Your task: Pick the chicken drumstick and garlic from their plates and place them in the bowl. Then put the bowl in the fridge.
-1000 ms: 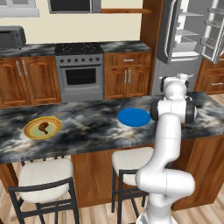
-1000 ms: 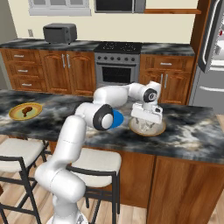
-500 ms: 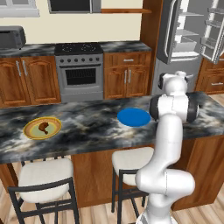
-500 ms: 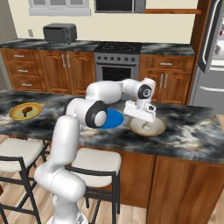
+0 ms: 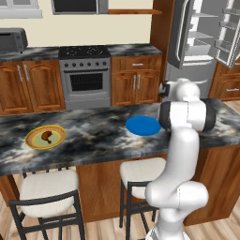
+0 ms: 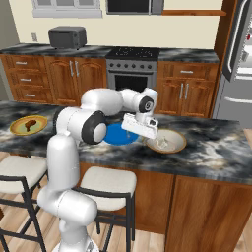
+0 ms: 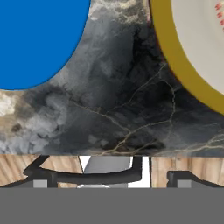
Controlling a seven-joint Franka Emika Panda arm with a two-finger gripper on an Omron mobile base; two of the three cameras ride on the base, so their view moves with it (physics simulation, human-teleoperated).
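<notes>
- Now gripper over marble counter, between blue plate and bowl; jaws spread wide, nothing held.
- Compared with a second ago: was directly above bowl, since pulled back toward blue plate side and lifted slightly; opening barely changed, already wide.
- Hand view looking down on bare counter, blue plate at one upper corner, bowl with tan rim and pale inside at the other.
- Small pale lump inside bowl in right base view, likely garlic; too small to be sure.
- Blue plate bare in left base view, just beside arm's dark joint.
- Chicken drumstick lying on yellow-rimmed plate far along counter, well apart from gripper; same spot as before.
- Same drumstick and plate at far left of right base view.
- Fridge behind counter with doors open, white shelves showing; unchanged.
- Two stools under counter edge, unmoved.
</notes>
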